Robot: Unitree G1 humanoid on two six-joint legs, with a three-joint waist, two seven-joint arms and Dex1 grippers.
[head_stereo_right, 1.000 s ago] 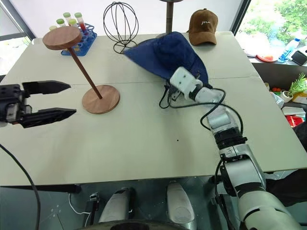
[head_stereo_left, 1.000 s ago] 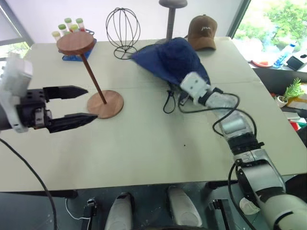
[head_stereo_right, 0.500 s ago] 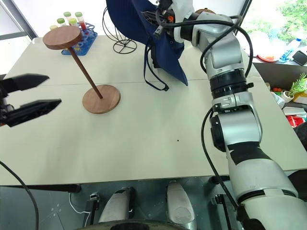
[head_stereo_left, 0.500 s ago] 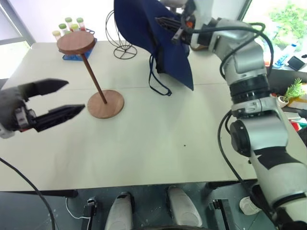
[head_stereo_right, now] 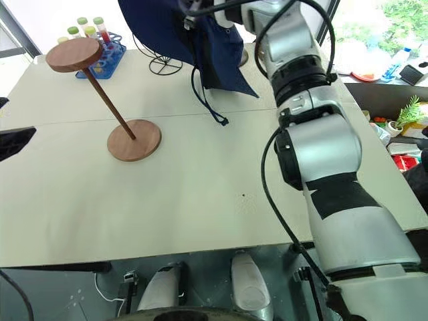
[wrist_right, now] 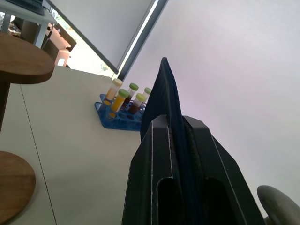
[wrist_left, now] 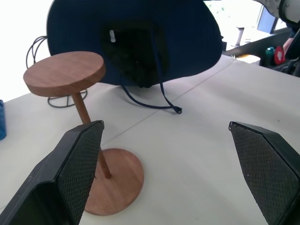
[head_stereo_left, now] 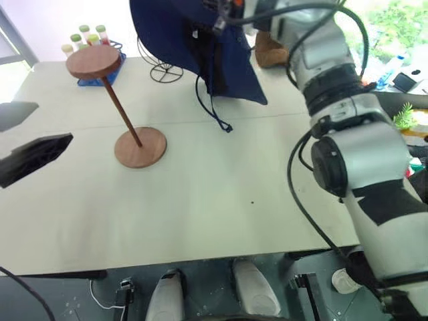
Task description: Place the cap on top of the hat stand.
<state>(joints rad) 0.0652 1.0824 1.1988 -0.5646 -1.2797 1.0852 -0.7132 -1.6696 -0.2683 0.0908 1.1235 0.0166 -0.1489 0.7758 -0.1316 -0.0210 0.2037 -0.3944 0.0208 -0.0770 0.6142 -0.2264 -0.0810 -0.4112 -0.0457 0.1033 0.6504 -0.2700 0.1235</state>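
Tabletop [head_stereo_left: 200, 200]: one cap [head_stereo_left: 174, 33], three hat stands [head_stereo_left: 124, 107].

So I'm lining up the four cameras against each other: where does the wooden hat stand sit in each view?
Left eye: hat stand, left of centre on the table.
Right eye: left of centre.
Left wrist: beside one finger of the left claw, in front of the lifted cap.
Right wrist: disc and base at the picture's edge.
Shared landmark: blue tube rack.
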